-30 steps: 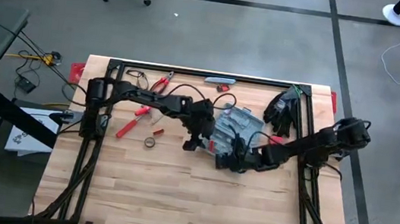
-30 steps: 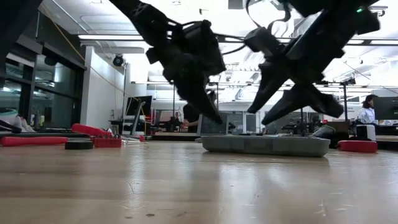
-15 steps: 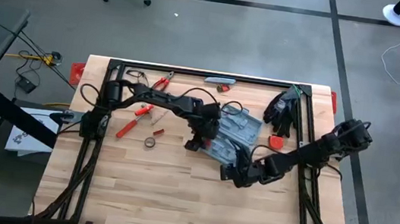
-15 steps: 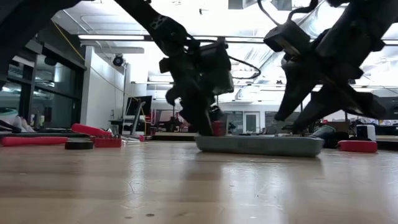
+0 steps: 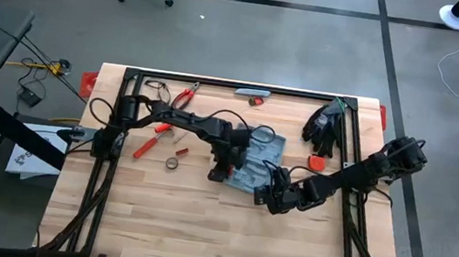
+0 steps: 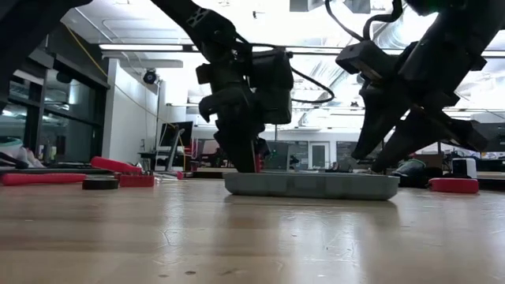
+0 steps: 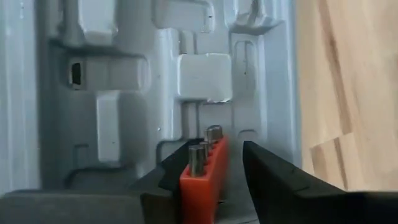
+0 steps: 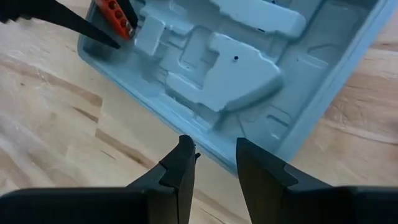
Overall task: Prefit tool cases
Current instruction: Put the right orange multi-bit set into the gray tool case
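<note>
The grey-blue tool case (image 5: 261, 154) lies flat on the table's middle, moulded inside up (image 8: 236, 68). A red bit holder (image 7: 202, 180) with metal bits stands in the case at its left near corner. My left gripper (image 7: 213, 151) points steeply down over that corner (image 5: 227, 165), one finger on each side of the holder. My right gripper (image 8: 214, 149) hangs open over the case's near rim (image 5: 267, 195). Whether it touches the rim, I cannot tell. My left gripper comes at the red bit holder from above, slanting in from the table's left. One finger (image 7: 165, 183) lies against the holder's long side (image 7: 186, 186). A narrow dark gap shows between the holder and the other finger (image 7: 273, 180). The holder's foot is hidden behind the gripper.
Red-handled tools (image 5: 151, 141), pliers (image 5: 183, 96) and a tape roll (image 5: 172, 164) lie on the left. Black gloves (image 5: 324, 127) and a small red piece (image 5: 316, 163) lie at the far right. Black frame rails (image 5: 243, 86) run along the table's edges. Bare wood (image 5: 199, 230) fills the near half.
My left gripper has come down onto the case's left near corner and tipped steeper. The case has slid toward the table's left edge and turned a little, staying flat on the table. My right gripper has shifted toward the near edge.
</note>
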Robot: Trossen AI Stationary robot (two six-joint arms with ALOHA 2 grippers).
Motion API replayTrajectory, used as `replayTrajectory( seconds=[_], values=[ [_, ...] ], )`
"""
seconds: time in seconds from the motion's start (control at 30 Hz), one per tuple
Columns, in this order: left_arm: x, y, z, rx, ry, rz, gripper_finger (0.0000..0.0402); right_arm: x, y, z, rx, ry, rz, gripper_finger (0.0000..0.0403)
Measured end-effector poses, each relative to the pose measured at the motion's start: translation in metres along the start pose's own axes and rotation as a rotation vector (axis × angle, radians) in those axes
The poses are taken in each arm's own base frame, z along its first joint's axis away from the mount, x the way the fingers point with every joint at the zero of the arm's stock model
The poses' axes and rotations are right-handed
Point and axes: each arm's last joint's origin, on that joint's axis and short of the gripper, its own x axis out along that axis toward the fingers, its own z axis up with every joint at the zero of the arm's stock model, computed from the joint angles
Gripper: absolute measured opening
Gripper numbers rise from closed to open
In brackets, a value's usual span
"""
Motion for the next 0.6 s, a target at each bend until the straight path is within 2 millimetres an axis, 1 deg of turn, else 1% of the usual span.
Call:
replayTrajectory(
  seconds=[0.07, 0.17, 0.2, 0.3, 0.4, 0.5, 0.53, 0.6],
  values=[
    [0.000, -0.001, 0.000, -0.009, 0.003, 0.006, 0.0091, 0.000, 0.000, 0.001, 0.001, -0.003, -0.001, 0.0110],
    [-0.001, 0.000, -0.002, -0.047, 0.012, -0.018, 0.0032, 0.000, 0.000, 0.001, 0.001, -0.008, 0.002, 0.0110],
    [-0.003, 0.000, -0.003, -0.057, 0.018, -0.023, 0.0021, 0.000, 0.001, 0.001, 0.004, -0.012, 0.011, 0.0110],
    [-0.013, 0.000, -0.006, -0.099, 0.033, -0.033, 0.0021, 0.000, 0.006, 0.001, 0.012, -0.033, 0.055, 0.0110],
    [-0.036, -0.005, -0.004, -0.095, 0.002, -0.013, 0.0021, -0.001, 0.014, 0.001, 0.009, -0.041, 0.143, 0.0110],
    [-0.067, -0.014, 0.002, -0.067, -0.061, 0.078, 0.0021, -0.003, 0.024, 0.001, -0.002, -0.046, 0.234, 0.0110],
    [-0.079, -0.019, 0.004, -0.063, -0.079, 0.161, 0.0021, -0.003, 0.026, 0.002, -0.005, -0.047, 0.252, 0.0110],
    [-0.095, -0.030, 0.008, -0.043, -0.091, 0.387, 0.0021, -0.003, 0.027, 0.002, -0.007, -0.049, 0.259, 0.0110]
  ],
)
